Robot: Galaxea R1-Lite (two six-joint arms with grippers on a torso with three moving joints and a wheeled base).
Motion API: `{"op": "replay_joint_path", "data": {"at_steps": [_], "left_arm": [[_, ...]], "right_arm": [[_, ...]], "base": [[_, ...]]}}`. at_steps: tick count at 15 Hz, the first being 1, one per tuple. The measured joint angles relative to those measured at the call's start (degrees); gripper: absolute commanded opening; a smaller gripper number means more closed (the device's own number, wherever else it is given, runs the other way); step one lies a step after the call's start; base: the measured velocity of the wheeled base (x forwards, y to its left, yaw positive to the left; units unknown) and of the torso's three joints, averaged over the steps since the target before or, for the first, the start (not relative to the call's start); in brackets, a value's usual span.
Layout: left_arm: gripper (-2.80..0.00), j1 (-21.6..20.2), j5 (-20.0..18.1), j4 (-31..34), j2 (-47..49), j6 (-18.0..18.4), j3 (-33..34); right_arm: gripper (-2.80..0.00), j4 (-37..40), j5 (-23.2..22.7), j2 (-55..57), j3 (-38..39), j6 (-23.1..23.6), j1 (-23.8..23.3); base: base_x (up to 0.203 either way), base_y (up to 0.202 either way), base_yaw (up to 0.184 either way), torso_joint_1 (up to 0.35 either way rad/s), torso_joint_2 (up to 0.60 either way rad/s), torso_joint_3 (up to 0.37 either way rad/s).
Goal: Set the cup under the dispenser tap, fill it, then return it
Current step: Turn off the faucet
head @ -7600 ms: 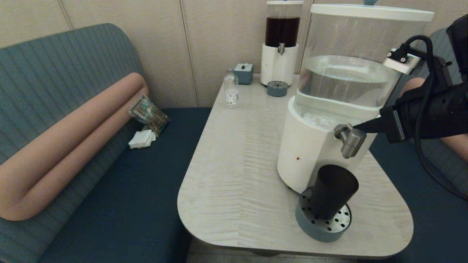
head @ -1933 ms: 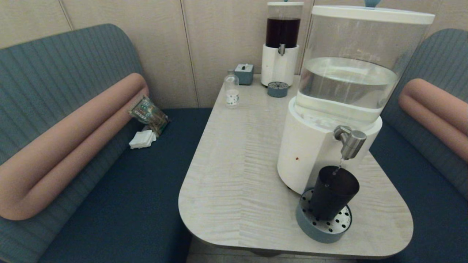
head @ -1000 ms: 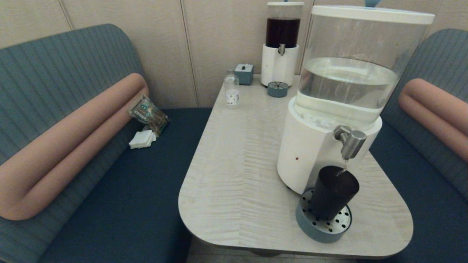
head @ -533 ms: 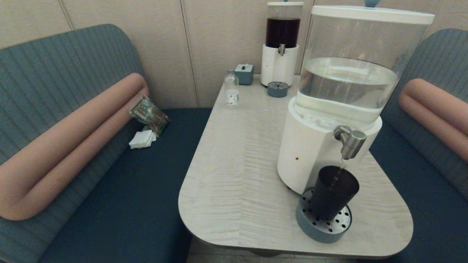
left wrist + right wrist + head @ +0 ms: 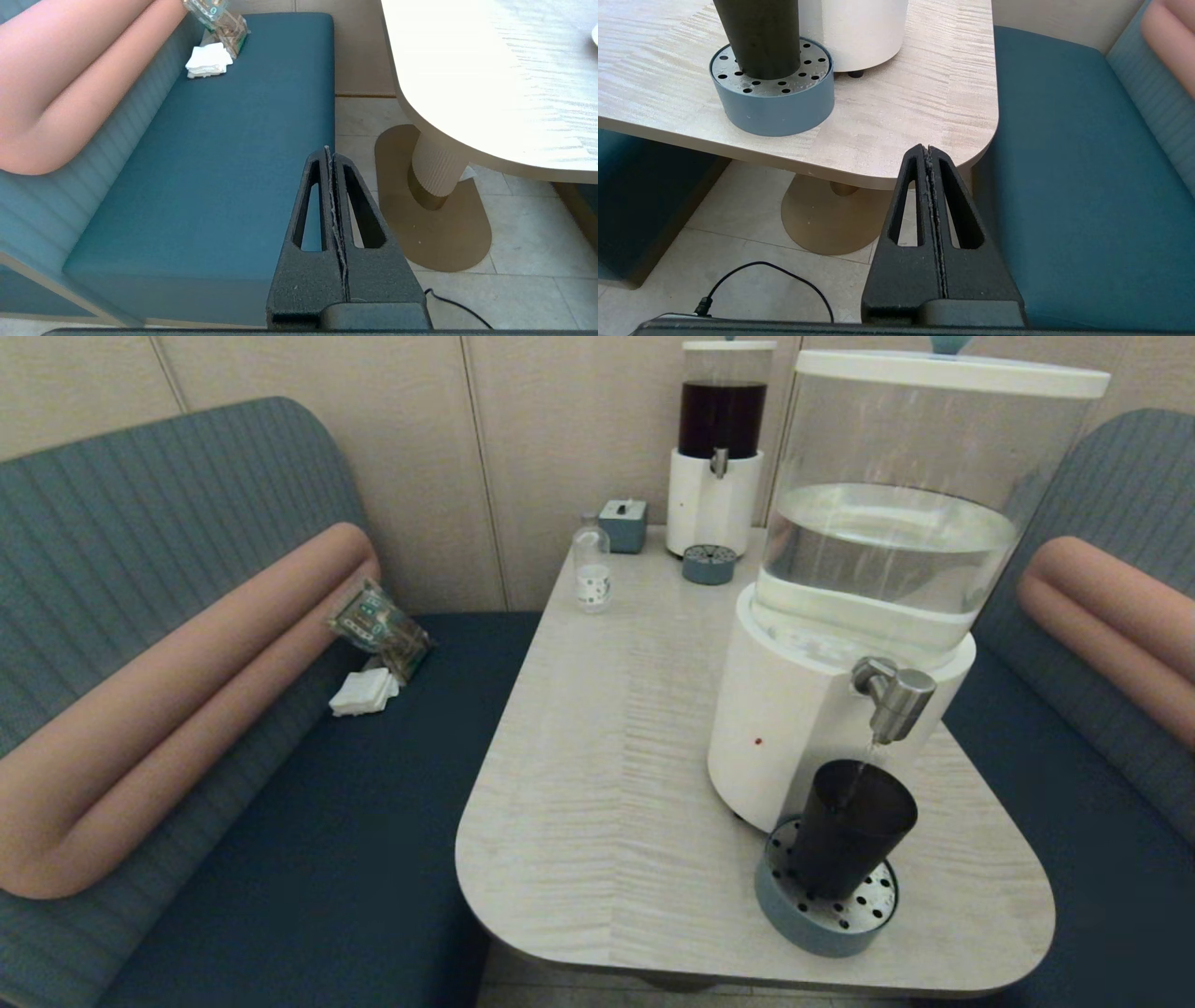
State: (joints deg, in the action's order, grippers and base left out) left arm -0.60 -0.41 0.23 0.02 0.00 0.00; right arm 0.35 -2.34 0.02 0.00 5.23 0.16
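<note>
The black cup (image 5: 851, 831) stands upright on the blue-grey drip tray (image 5: 822, 915) right under the steel dispenser tap (image 5: 896, 695) of the big white dispenser (image 5: 794, 728). A thin stream of water runs from the tap into the cup. The right wrist view shows the cup (image 5: 756, 32) on the drip tray (image 5: 773, 109). My right gripper (image 5: 927, 148) is shut and empty, parked low beside the table's near right corner. My left gripper (image 5: 328, 150) is shut and empty, parked low over the left bench. Neither arm shows in the head view.
A smaller dispenser with dark liquid (image 5: 719, 448), a small clear bottle (image 5: 590, 565) and a grey box (image 5: 624, 523) stand at the table's far end. A packet (image 5: 378, 625) and white napkins (image 5: 364, 691) lie on the left bench. Benches flank the table (image 5: 607, 756).
The right arm, which was at the tap several seconds ago, has left the head view. Water has kept running into the cup over the last two seconds; the cup has not moved.
</note>
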Motion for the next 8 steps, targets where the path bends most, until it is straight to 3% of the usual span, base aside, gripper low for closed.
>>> {"op": "replay_joint_path", "data": {"at_steps": [8], "left_arm": [[-2.8, 0.0, -0.3, -0.8, 0.3, -0.1, -2.6]], "right_arm": [[-2.8, 0.0, 0.0, 0.0, 0.0, 0.0, 0.0]], "base": [[0.0, 0.0, 0.0, 0.0, 0.0, 0.0]]}}
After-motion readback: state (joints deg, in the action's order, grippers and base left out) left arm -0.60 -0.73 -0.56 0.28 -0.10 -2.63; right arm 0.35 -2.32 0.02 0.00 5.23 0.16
